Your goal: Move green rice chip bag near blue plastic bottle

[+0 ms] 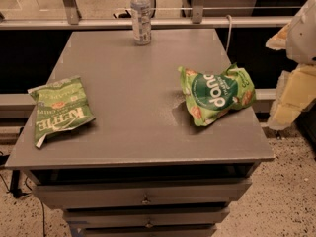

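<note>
The green rice chip bag (217, 95) lies on the right side of the grey table (133, 68). It is puffy, with a dark green circle and big white letters. The blue plastic bottle (141, 16), clear with a white cap and a pale label, stands upright at the table's far edge, near the middle. My gripper (290, 100) hangs off the table's right side, just right of the chip bag and apart from it. It holds nothing that I can see.
A flatter green "KETTLE" bag (59, 110) lies at the table's left edge. Drawers (145, 199) sit under the tabletop. A metal rail (148, 22) and a glass partition run behind the table. A speckled floor lies to the right.
</note>
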You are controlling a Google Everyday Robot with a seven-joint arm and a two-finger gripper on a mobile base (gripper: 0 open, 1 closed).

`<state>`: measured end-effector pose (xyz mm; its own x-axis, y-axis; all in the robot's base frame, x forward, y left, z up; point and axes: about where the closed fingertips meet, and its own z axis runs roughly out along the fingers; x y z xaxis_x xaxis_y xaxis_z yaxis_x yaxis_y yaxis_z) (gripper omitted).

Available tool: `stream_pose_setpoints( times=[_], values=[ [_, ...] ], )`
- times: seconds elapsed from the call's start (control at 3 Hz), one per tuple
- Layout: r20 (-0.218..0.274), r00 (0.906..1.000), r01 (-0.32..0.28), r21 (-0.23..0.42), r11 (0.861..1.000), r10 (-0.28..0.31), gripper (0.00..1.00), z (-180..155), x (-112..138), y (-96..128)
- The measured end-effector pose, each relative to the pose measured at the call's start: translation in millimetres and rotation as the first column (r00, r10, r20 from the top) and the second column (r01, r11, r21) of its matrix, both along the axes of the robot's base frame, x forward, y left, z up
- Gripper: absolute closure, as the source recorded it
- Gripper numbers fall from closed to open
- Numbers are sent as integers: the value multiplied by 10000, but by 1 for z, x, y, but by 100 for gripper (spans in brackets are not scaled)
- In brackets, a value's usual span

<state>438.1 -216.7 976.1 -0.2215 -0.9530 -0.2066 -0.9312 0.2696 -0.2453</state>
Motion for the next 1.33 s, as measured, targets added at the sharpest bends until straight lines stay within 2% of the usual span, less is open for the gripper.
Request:
stream_pose_setpoints(
  times=[0.67, 1.0, 1.33],
  values=[
    [48, 10000, 62, 241, 9997, -63, 0, -12, 7, -1],
    [296, 9994, -204, 676, 9975, 184, 0, -34, 25, 1],
    [645, 9945, -897, 1158, 9892, 826, 0, -57, 48, 11]
  ],
)
